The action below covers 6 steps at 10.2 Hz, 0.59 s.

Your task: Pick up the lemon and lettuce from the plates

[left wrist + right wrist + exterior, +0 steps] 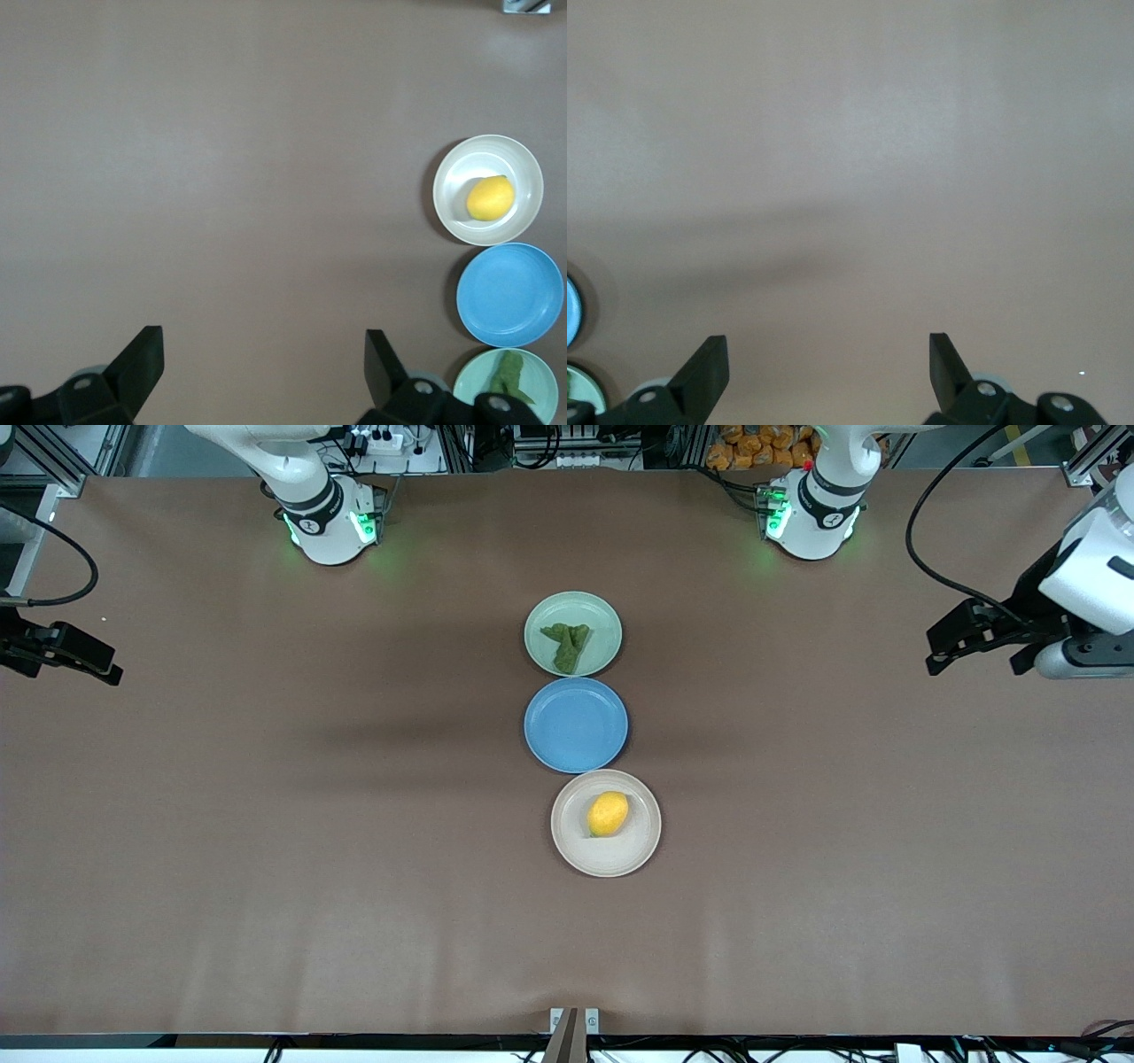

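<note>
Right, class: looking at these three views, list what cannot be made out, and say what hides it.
- Small yellow oval lemon: its underside, hidden against the beige-white round plate, front view.
- Pale mint green round plate: mostly cut off by the edge, right wrist view; the dark green wrinkly lettuce cannot be made out there.
- Right hand: partly cut off by the edge, front view.

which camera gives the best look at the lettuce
The front view: the lettuce lies whole and unobstructed on the mint green plate. The left wrist view catches it only near the picture's lower right corner. The right wrist view shows just a sliver of that plate, with no lettuce to make out.
</note>
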Motion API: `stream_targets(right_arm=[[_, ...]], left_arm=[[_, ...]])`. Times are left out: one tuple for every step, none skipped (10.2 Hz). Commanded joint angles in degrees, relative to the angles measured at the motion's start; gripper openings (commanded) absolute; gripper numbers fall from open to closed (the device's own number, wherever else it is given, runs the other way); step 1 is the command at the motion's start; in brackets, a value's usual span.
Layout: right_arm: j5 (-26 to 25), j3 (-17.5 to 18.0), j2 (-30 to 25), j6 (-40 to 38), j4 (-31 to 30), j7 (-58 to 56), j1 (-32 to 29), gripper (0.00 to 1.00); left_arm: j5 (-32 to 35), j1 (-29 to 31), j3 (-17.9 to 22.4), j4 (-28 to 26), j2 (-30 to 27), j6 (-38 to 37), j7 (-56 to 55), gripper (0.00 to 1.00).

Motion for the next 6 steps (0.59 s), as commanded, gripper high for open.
stream_targets(right_arm=[[-1.7, 0.6, -0.6, -1.3, 0.2, -1.9, -0.6, 1.0], [-2.1, 0.6, -0.5, -1.6, 0.2, -1.9, -0.5, 1.0], [-2.1, 0.6, -0.5, -2.7, 0.1, -1.9, -0.5, 1.0], [-1.9, 0.7, -0.5, -3.0, -0.1, -1.3, -0.4, 1.0], [-1.6, 1.1, -0.3, -2.9, -0.5, -1.2, -0.2, 1.0], [-1.6, 1.3, -0.2, -2.7, -0.8, -1.1, -0.2, 1.0]], left_arm=[[-1.3, -3.7, -0.7, 0.2, 4.5, 8.2, 0.6, 1.0], [-1.4, -6.1, -0.7, 0.2, 7.3, 13.8, 0.3, 1.0], [-1.3, -8.5, -0.7, 0.2, 10.6, 19.3, -0.9, 1.0], [-1.3, -9.9, -0.7, 0.2, 13.6, 25.1, -2.9, 1.0], [-1.2, -11.6, -0.7, 0.2, 16.7, 30.7, -3.6, 1.0], [-1.3, -12.7, -0.7, 0.2, 19.8, 36.3, -3.6, 1.0]])
